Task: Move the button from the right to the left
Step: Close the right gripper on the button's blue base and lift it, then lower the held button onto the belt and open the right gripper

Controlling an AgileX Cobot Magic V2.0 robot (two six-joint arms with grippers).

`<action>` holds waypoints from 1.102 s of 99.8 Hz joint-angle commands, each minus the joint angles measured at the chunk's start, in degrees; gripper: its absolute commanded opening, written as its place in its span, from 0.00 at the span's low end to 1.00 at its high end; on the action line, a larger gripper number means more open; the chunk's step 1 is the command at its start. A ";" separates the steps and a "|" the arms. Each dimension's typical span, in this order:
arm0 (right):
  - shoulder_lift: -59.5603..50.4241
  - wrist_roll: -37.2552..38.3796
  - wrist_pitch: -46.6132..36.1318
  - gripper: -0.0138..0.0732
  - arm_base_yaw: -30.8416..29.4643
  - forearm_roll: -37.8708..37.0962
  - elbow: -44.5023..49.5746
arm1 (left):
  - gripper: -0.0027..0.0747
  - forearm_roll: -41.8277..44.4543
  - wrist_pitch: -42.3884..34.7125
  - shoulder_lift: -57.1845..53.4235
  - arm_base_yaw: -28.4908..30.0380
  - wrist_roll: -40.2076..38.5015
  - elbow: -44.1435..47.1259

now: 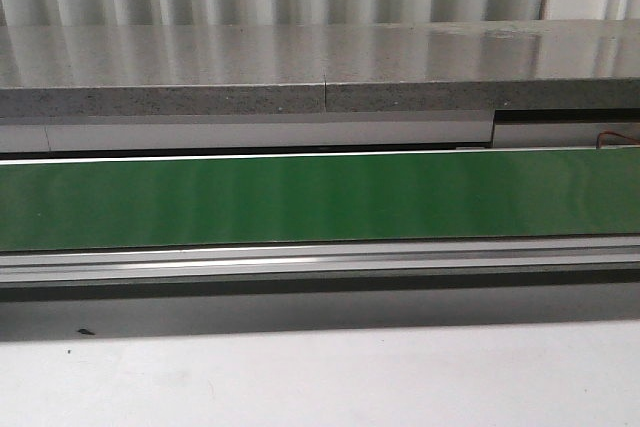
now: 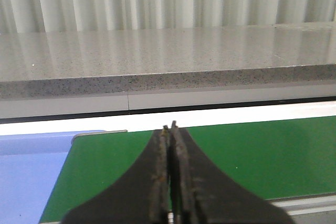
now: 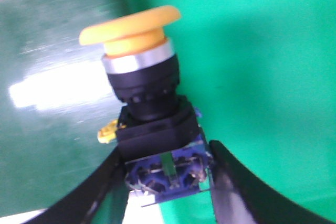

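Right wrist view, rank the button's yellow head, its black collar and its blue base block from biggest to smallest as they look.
1. Yellow head, the widest part of the button.
2. Black collar and blue base block: too alike to rank; the right gripper's fingers hide the block's sides.

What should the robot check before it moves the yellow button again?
1. Right hand around the button: ok, its fingers sit on both sides of the blue block.
2. Grip tight: cannot tell, the contact is blurred.
3. Button lifted off the green belt: ok, the right hand holds it up.
4. Left hand free: ok, shut on nothing.
5. Belt under the left hand bare: ok in the left wrist view.
6. Button seen from the front: not ok, it is out of that view.
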 commanded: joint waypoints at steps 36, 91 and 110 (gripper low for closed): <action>-2.29 2.41 -5.70 0.37 4.92 2.45 6.85 | 0.01 0.04 -4.83 -1.08 -0.39 -0.39 2.18; -13.38 -4.17 -7.12 0.83 9.09 4.42 7.65 | 0.01 0.04 -4.83 -1.08 -0.39 -0.39 2.18; -22.32 -9.16 -11.96 0.57 13.89 3.87 12.60 | 0.01 0.04 -4.83 -1.08 -0.39 -0.39 2.18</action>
